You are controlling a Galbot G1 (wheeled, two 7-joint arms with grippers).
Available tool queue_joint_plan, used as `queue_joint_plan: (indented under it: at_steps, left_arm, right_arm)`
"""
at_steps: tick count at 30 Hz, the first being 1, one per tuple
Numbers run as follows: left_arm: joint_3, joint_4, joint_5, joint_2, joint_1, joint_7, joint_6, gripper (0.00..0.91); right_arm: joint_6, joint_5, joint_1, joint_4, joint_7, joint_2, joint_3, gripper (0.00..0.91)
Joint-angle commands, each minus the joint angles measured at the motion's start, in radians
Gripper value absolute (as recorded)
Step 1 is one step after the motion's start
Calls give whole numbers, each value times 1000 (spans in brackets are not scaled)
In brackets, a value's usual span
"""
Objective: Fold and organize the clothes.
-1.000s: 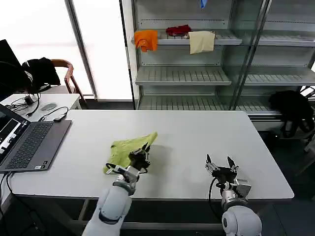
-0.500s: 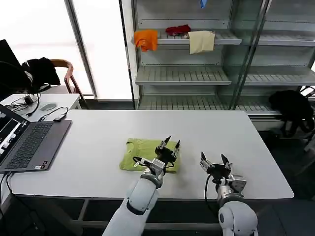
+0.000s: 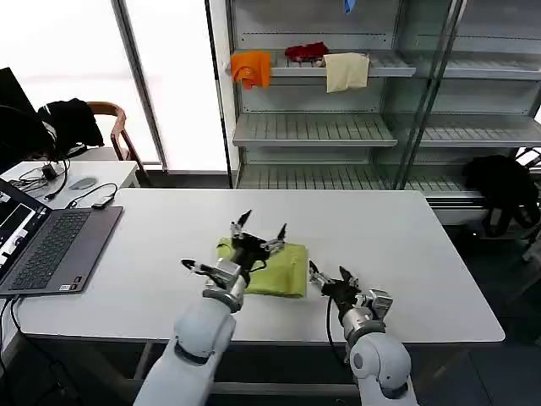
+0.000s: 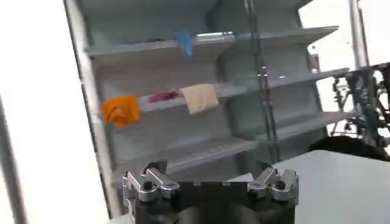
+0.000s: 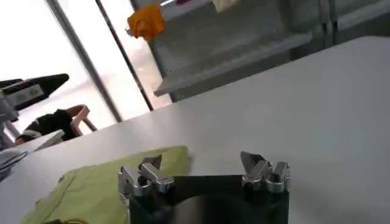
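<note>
The lime yellow-green T-shirt (image 3: 279, 269) lies folded into a compact rectangle near the middle of the white table (image 3: 406, 245); it appears as a flat green patch (image 5: 103, 185) in the right wrist view. My left gripper (image 3: 260, 225) is raised above the shirt's near-left part, open, holding nothing, its fingers pointing up toward the shelves. The left wrist view has that gripper (image 4: 210, 176) open against the shelf unit. My right gripper (image 3: 330, 275) hovers low just right of the shirt's edge, open and empty, as also in its own wrist view (image 5: 204, 167).
An open laptop (image 3: 46, 245) sits on the table's left end, with cables on a side table behind it. A shelf unit (image 3: 338, 127) at the back holds orange (image 3: 251, 68), red and cream cloths. A chair with black garments (image 3: 68, 123) stands at the far left.
The left gripper carried the shirt's raised part over into a flat fold, let go and lifted off to the left. The right gripper moved left toward the shirt's right edge.
</note>
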Motion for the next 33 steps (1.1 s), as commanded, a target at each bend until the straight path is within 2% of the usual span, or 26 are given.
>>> queue_joint_plan:
  at_steps: [1, 2, 3, 4, 5, 22, 33]
  left_arm:
    - [-224, -116, -141, 71, 145, -6, 2, 907]
    - [-226, -125, -150, 68, 151, -7, 3, 907]
    - [-226, -131, -152, 65, 155, -7, 3, 907]
    - [-227, -137, -152, 62, 157, -7, 4, 907]
    - [-226, -138, -151, 61, 156, -8, 4, 907]
    - [-232, -122, -158, 37, 177, -13, 6, 907]
    - [-257, -122, -156, 40, 208, -10, 4, 907]
  right_arm:
    - [-28, 112, 46, -124, 17, 17, -86, 826]
    - [-28, 112, 49, -130, 21, 20, -86, 725]
    - [-27, 111, 50, -133, 21, 21, -85, 181]
    - [-27, 109, 51, -135, 17, 22, -83, 71]
    - [-27, 109, 51, -135, 16, 20, -83, 0]
    - [-26, 110, 55, -120, 27, 16, -61, 0]
    - [-26, 125, 73, -104, 38, -8, -7, 0]
